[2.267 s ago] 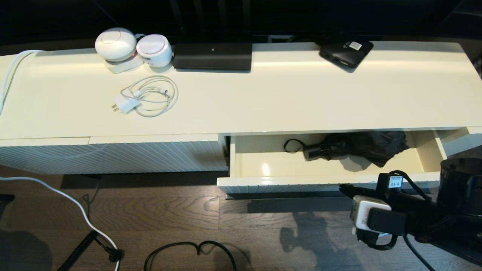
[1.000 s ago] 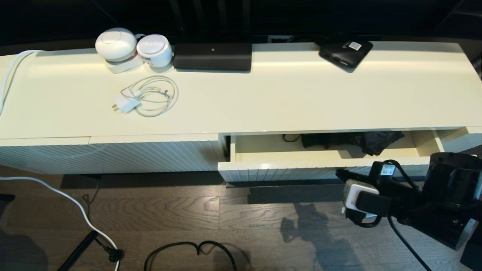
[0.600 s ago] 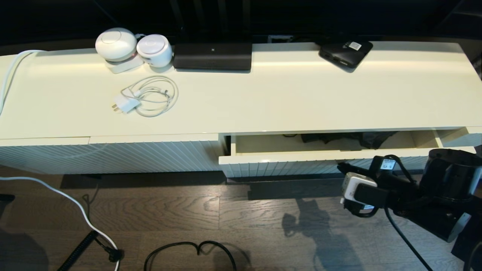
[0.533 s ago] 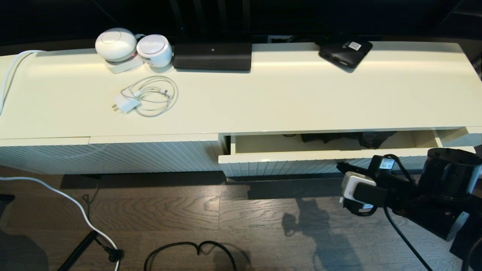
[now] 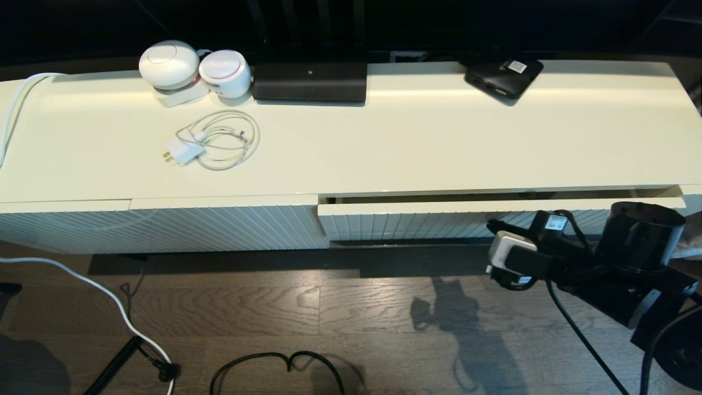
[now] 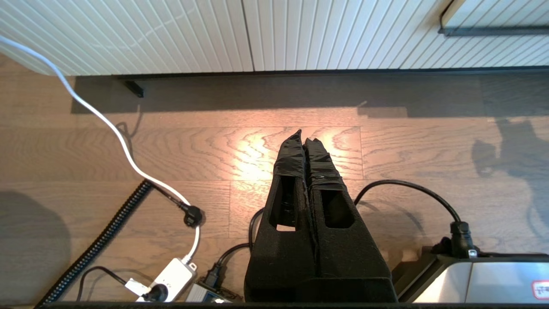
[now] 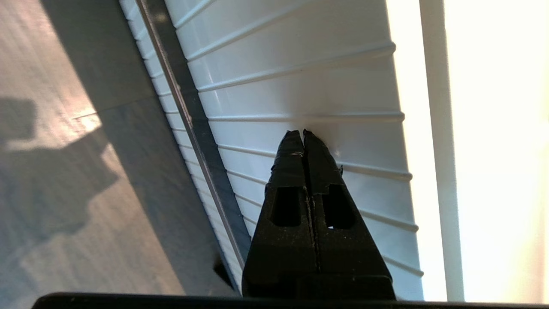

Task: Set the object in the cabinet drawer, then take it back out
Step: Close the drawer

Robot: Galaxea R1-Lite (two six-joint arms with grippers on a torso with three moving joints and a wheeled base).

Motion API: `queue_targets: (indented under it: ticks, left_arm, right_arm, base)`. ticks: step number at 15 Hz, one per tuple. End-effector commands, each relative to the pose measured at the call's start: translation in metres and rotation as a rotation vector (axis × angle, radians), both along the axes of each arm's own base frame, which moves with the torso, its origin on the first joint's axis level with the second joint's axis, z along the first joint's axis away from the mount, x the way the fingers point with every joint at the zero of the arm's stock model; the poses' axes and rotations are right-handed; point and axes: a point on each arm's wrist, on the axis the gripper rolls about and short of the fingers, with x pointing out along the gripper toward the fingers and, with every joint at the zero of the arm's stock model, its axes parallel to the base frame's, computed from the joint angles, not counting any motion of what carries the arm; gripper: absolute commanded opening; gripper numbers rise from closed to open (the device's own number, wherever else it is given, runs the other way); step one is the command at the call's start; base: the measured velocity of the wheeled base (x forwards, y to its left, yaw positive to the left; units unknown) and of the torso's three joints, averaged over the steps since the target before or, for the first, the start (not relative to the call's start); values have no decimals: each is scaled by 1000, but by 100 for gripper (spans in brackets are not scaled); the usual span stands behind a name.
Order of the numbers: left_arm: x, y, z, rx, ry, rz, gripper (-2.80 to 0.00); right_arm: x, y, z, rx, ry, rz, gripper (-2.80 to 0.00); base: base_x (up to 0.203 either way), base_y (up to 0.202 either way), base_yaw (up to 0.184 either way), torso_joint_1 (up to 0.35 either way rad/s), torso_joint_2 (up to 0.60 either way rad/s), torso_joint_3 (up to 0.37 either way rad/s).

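Room: dark wood-plank floor (image 5: 263, 307) across the lower half of the head view, black background along the top.
Cabinet: a long, low, glossy cream cabinet (image 5: 417, 142) spans the middle of the frame, its front vertically ribbed.
Cabinet drawer: the cabinet drawer (image 5: 406, 222) at centre right is now almost shut, with only a thin dark gap under the cabinet top. A second ago it stood partly open, and earlier it was pulled well out.
Object: the black umbrella is out of sight. In the earlier frames it lay inside the drawer, toward the right; nothing of it shows now.
Right gripper: the right gripper (image 7: 303, 134) sits at the lower right of the head view, with its fingers pressed together and holding nothing. In the right wrist view its tips touch the ribbed drawer front, beside the thin dark handle bar (image 7: 188, 124). It has moved up the frame with the drawer since the earlier pictures.
Left gripper: the left gripper (image 6: 303, 136) is parked over the floor in the left wrist view, fingers together and empty.
Black bar: a long black bar (image 5: 310, 81) rests at the cabinet's back edge, upper centre.
Black box: a flat black box (image 5: 503, 77) with a white sticker lies at the upper right.
White domes: two round white devices (image 5: 192, 67) stand at the upper left.
Charger: a coiled white charger cable (image 5: 214, 144) lies below them.
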Motion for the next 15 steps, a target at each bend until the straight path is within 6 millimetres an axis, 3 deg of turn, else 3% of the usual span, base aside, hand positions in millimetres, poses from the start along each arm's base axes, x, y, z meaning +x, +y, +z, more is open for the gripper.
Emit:
queue_targets:
  ticks: [1, 12, 15]
  left_arm:
    - [0, 0, 0, -1, -3, 0, -280]
    - [0, 0, 0, -1, -2, 0, -280]
    - [0, 0, 0, -1, -2, 0, -280]
  right_arm:
    - [6, 1, 0, -5, -12, -1, -280]
    - [28, 1, 7, 20, -65, -17, -280]
    - [25, -3, 12, 27, -75, -30, -280]
  base:
    - [0, 0, 0, 0, 0, 0]
    - [0, 0, 0, 0, 0, 0]
    - [0, 0, 0, 0, 0, 0]
